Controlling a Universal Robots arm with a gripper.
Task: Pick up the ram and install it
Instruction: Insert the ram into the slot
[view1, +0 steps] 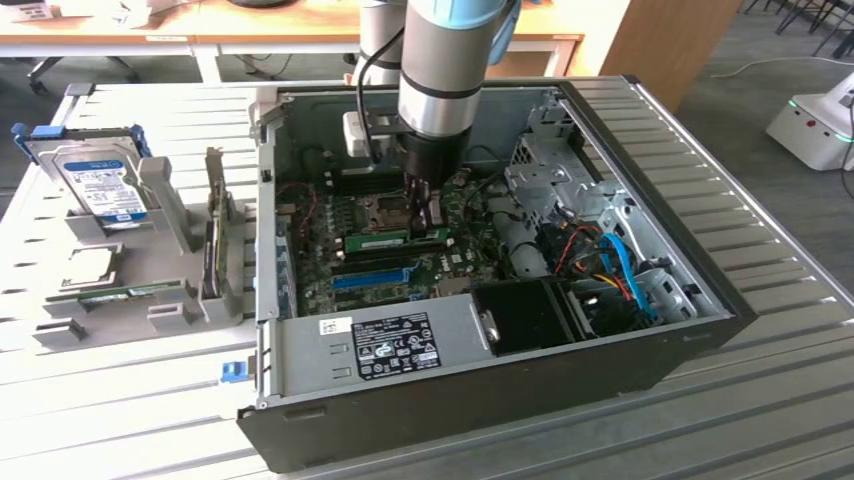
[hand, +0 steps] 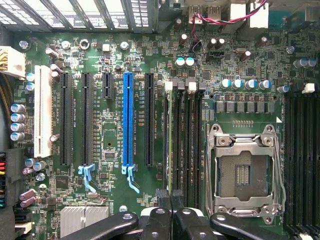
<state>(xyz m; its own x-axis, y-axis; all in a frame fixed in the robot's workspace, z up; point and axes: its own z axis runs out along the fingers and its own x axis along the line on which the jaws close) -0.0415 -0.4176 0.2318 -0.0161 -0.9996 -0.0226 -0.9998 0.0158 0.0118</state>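
I see the long, thin green circuit-board ram stick (view1: 396, 240) standing on edge in a black memory slot on the motherboard, inside the open dark metal computer case (view1: 534, 400). It runs parallel to the long blue plastic slot (view1: 374, 277) and near it, with one black slot between the two.

On my wrist feed the ram (hand: 168, 140) shows as a thin edge between the blue slot (hand: 127, 120) and the square silver processor socket (hand: 245, 172).

The black gripper (view1: 430, 225) hangs over the ram's end on the same side as the blue slot's light-blue latch. Its fingers (hand: 161, 210) are closed on the ram, with its thin edge between them.

Well away from the blue slot, outside the case, a boxy silver hard drive with a blue label (view1: 107, 185) stands in a grey holder on the slatted metal tabletop (view1: 134, 400).
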